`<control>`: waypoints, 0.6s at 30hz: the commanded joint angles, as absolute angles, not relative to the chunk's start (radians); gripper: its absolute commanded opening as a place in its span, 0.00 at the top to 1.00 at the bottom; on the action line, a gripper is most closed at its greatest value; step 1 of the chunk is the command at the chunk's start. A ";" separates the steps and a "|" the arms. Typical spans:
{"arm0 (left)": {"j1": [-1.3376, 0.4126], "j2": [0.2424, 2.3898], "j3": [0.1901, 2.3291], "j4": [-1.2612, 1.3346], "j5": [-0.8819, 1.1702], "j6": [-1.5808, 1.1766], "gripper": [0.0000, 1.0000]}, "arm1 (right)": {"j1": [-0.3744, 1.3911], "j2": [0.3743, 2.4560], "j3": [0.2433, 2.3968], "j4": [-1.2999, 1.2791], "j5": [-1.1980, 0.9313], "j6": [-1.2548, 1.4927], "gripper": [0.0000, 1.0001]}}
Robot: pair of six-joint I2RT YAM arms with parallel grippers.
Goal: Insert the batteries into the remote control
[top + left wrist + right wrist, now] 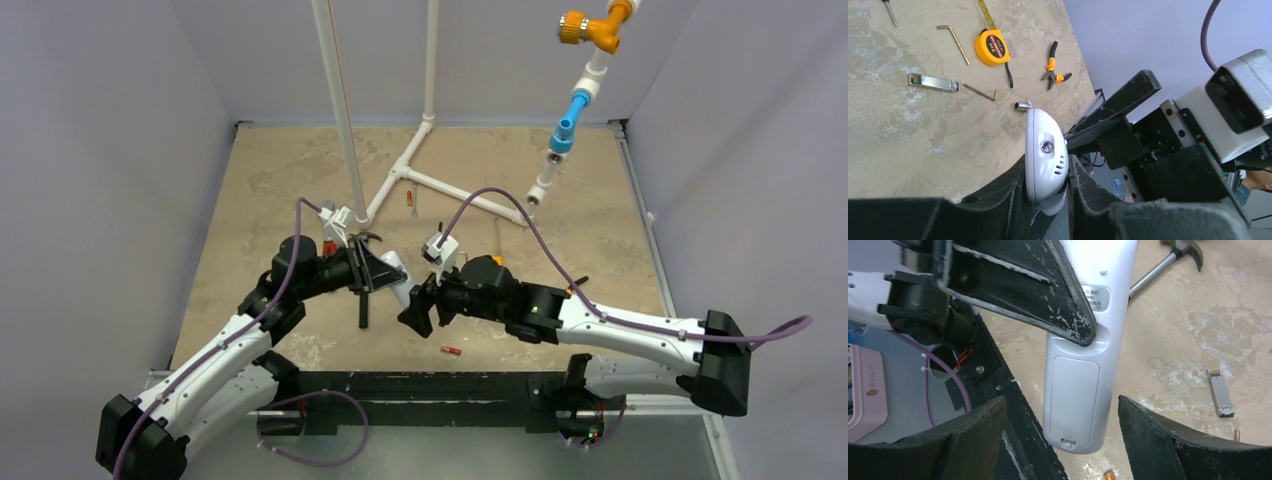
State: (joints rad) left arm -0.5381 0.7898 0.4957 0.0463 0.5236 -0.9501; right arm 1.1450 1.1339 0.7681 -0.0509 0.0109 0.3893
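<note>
mid-frame, the left gripper (1047, 192) clamped the remote control (1108, 270) as the right gripper (1060, 407) stood wide at its shut battery cover (1071, 395), which seemingly needed opening next.

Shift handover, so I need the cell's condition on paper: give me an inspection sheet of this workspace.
Surface: tan, mottled table top.
Job's things: remote control held up, back cover looks shut; one battery loose near the front edge.
Clutter: tape measure, pliers, hex keys, hammer.
Grippers: left gripper clamped on the remote; right gripper open, straddling its lower end without contact.
Cables: purple cable looping along each arm.
Surroundings: plain walls; white pipe frame.
</note>
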 commanded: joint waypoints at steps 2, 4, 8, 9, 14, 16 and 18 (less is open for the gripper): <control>-0.540 0.792 0.500 0.128 0.560 -0.953 1.00 | 1.146 1.011 0.810 -0.006 -0.001 0.320 0.20; -0.540 0.789 0.503 0.129 0.572 -0.944 1.00 | 1.146 0.948 0.770 0.041 0.029 0.289 0.20; -0.541 0.792 0.506 0.129 0.617 -0.919 1.00 | 1.146 0.843 0.719 0.041 0.004 0.148 0.21; -0.541 0.794 0.504 0.129 0.627 -0.916 1.00 | 1.147 0.829 0.713 0.023 0.003 0.119 0.21; -0.541 0.823 0.483 0.190 0.700 -0.933 1.00 | 1.146 0.781 0.656 -0.050 -0.032 -0.078 0.23; -0.541 0.837 0.475 0.223 0.743 -0.941 1.00 | 1.146 0.755 0.650 -0.092 -0.048 -0.133 0.24; -0.542 0.843 0.473 0.232 0.775 -0.939 1.00 | 1.146 0.726 0.640 -0.123 -0.107 -0.214 0.24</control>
